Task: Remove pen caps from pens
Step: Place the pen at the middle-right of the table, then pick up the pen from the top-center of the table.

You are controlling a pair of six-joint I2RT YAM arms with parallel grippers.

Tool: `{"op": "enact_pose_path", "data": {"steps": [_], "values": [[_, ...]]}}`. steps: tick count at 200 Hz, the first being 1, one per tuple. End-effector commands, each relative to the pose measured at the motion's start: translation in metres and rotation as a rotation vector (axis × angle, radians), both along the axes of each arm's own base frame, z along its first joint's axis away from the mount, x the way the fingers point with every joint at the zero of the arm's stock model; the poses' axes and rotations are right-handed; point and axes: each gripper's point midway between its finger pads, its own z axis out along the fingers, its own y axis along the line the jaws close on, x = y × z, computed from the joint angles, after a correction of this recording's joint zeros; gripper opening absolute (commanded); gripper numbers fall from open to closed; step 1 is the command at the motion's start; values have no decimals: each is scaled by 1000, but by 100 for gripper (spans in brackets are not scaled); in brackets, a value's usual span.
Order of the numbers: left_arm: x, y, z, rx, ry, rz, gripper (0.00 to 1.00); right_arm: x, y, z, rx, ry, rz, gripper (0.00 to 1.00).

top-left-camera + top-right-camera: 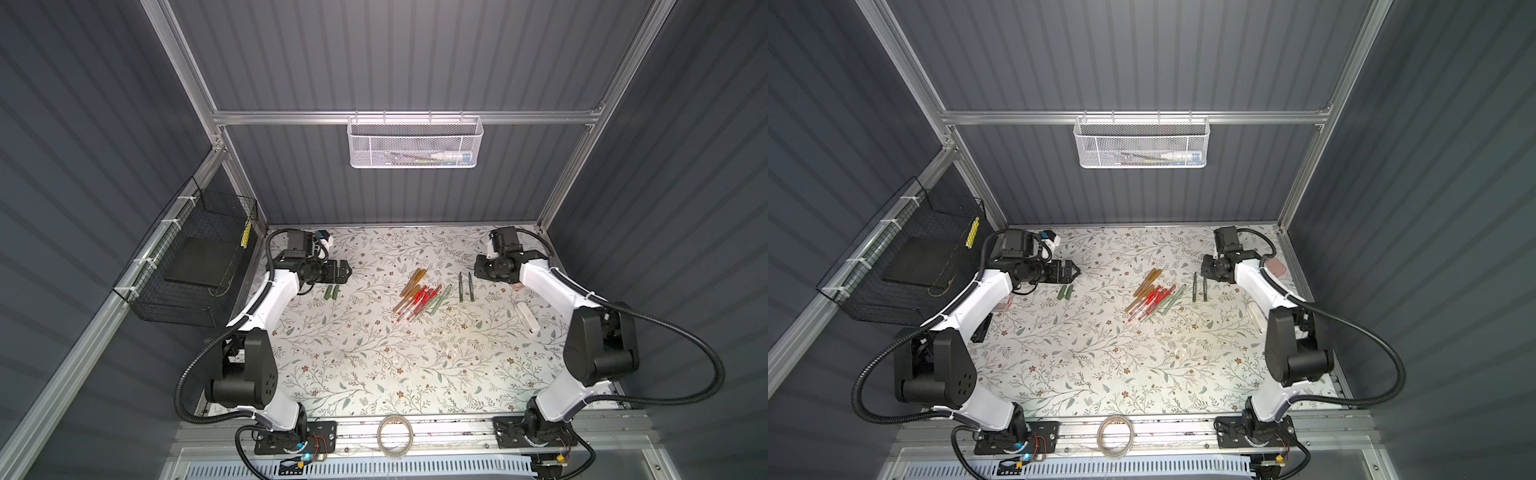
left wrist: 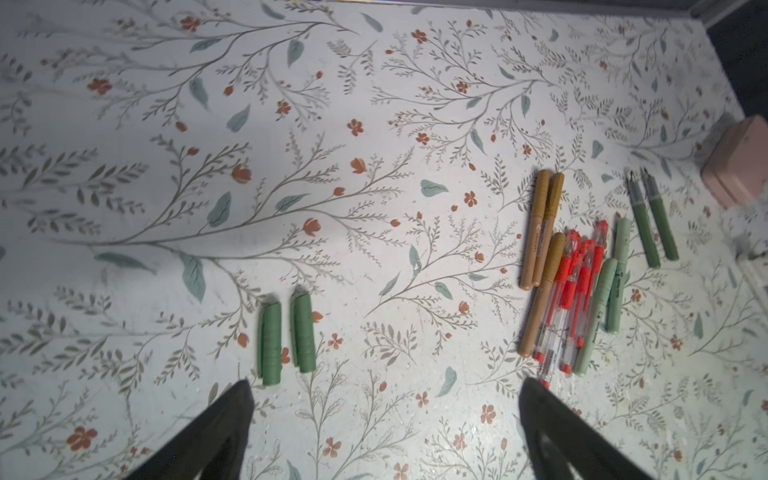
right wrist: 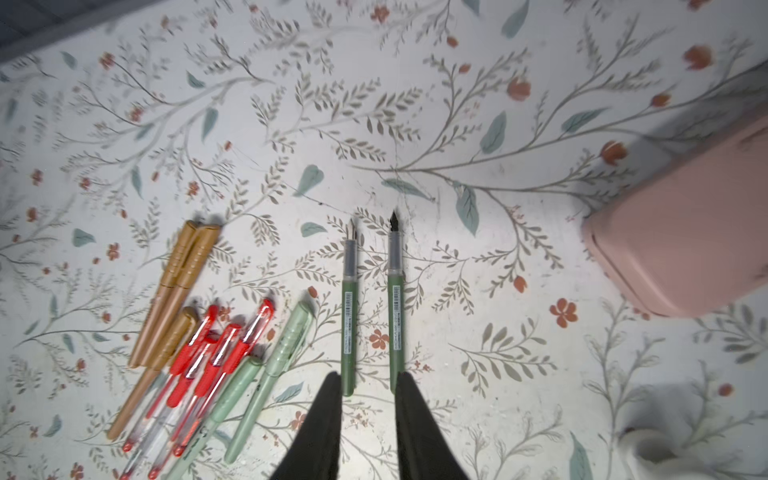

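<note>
Two dark green pen caps [image 2: 271, 343] [image 1: 332, 291] lie side by side on the floral table, just ahead of my left gripper [image 2: 384, 390] [image 1: 347, 272], which stands wide open and empty. Two uncapped dark green pens [image 3: 349, 320] [image 1: 466, 287] lie parallel, nibs bare. My right gripper [image 3: 368, 378] [image 1: 478, 270] hovers at their rear ends, jaws slightly open with only table between them. A pile of capped pens [image 1: 419, 297] [image 3: 199, 353], golden-brown, red-trimmed and pale green, lies in the middle.
A pink case [image 3: 685, 241] [image 1: 1276, 267] sits at the table's right edge by my right arm. A white oblong object [image 1: 528, 318] lies nearer the front right. A tape roll [image 1: 395, 436] rests on the front rail. Wire baskets [image 1: 415, 141] hang on the walls.
</note>
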Motion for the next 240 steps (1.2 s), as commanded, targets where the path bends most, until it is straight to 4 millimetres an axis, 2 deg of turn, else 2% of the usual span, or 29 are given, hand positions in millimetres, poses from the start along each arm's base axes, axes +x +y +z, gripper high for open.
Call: {"op": "enact_pose_path", "data": {"steps": [1, 15, 19, 46, 77, 85, 117, 138, 161, 195, 240], "values": [[-7, -30, -3, 79, 27, -115, 99, -23, 0, 0, -3, 10, 29, 27], [-5, -46, -10, 83, 53, -150, 94, -37, -3, 7, 2, -19, 24, 28], [2, -52, -1, 81, 31, -160, 93, -42, -4, 8, 5, -25, 23, 28], [9, -92, -8, 123, 15, -247, 90, -71, -3, 23, 58, -89, 30, 34], [16, -135, -21, 156, 13, -329, 87, -102, -8, 35, 69, -149, 34, 48], [17, -145, -25, 166, 19, -347, 86, -111, -12, 44, 60, -183, 29, 52], [29, -176, -41, 209, 14, -386, 77, -137, -24, 48, 29, -232, 20, 65], [37, -188, -55, 249, 24, -397, 70, -148, -29, 47, 31, -256, -6, 71], [43, -199, -74, 277, 47, -406, 64, -150, -29, 51, 48, -294, -8, 75], [53, -203, -99, 327, 63, -390, 60, -154, -30, 50, 47, -290, -13, 77], [67, -214, -111, 340, 53, -385, 57, -158, -30, 48, 54, -294, -13, 81]]}}
